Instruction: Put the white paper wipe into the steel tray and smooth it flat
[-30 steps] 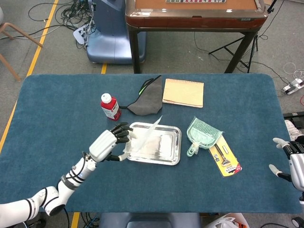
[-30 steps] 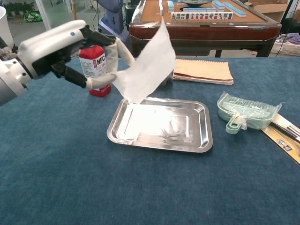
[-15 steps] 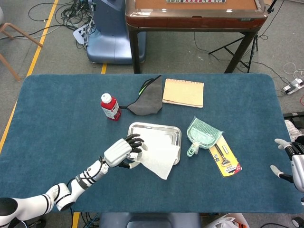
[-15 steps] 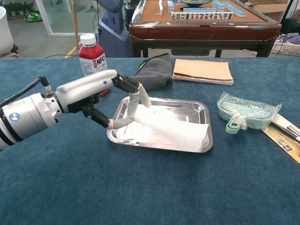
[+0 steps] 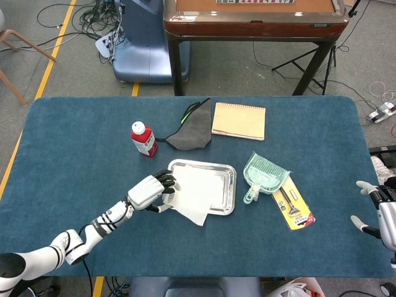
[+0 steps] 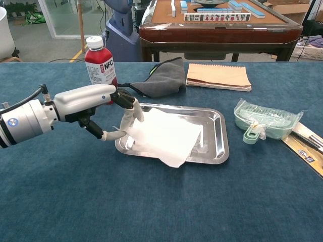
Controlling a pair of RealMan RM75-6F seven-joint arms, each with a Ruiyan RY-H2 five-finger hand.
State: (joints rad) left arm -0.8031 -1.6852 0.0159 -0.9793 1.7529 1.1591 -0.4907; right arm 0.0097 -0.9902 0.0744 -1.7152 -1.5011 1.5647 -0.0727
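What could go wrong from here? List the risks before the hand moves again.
1. One corner of the white paper wipe hangs over the near rim of the steel tray; smoothing could fold it or leave it outside.
2. The left hand holds the wipe's left edge by the tray's left rim; pulling further left might drag the sheet out.
3. The red bottle stands just behind that arm; a wide swing might topple it.

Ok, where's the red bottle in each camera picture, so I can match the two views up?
Head view: the red bottle stands left of centre, up and left of the steel tray.
Chest view: the red bottle stands at upper left, behind the left robot hand.
Shared landmark: the grey cloth lies just right of the bottle in both views.
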